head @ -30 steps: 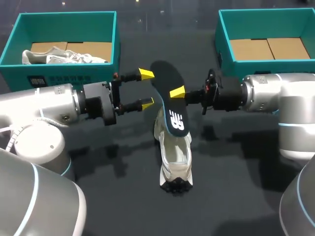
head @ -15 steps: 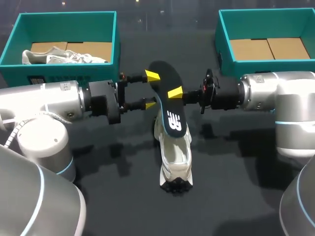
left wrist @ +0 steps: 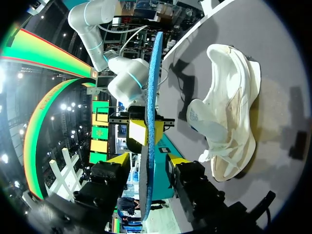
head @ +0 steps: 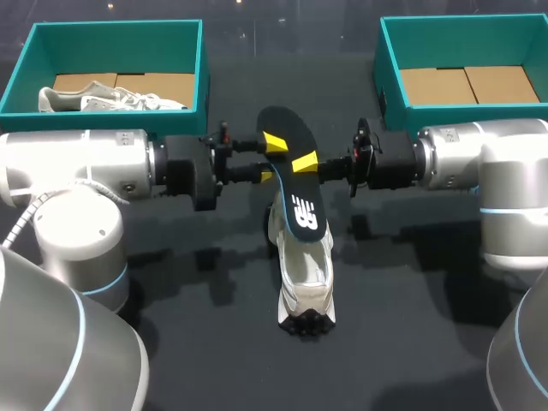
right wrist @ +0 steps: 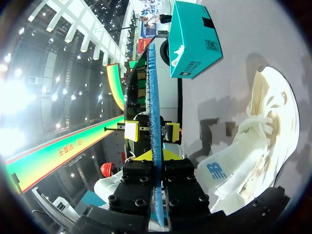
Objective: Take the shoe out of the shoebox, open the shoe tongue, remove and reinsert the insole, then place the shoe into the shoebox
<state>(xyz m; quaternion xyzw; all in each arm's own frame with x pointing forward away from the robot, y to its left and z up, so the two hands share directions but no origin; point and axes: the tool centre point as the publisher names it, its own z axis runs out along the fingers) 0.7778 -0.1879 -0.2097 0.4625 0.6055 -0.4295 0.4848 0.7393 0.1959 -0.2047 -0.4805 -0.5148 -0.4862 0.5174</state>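
Since a second ago my left arm has slid inward, and the left gripper (head: 271, 159) now straddles the insole (head: 297, 201), fingers apart. On the dark table (head: 171, 342) stand two teal boxes: the left shoebox (head: 111, 47) holds another white shoe (head: 111, 97), and the right shoebox (head: 462, 43) shows a cardboard floor. The shoe (head: 306, 274) lies between them, its far end hidden behind the insole. My right gripper (head: 305, 162) is clamped on the insole, which bears a white logo.

Head view looks down; opposed wrist views (close) share insole (left wrist: 153, 87).
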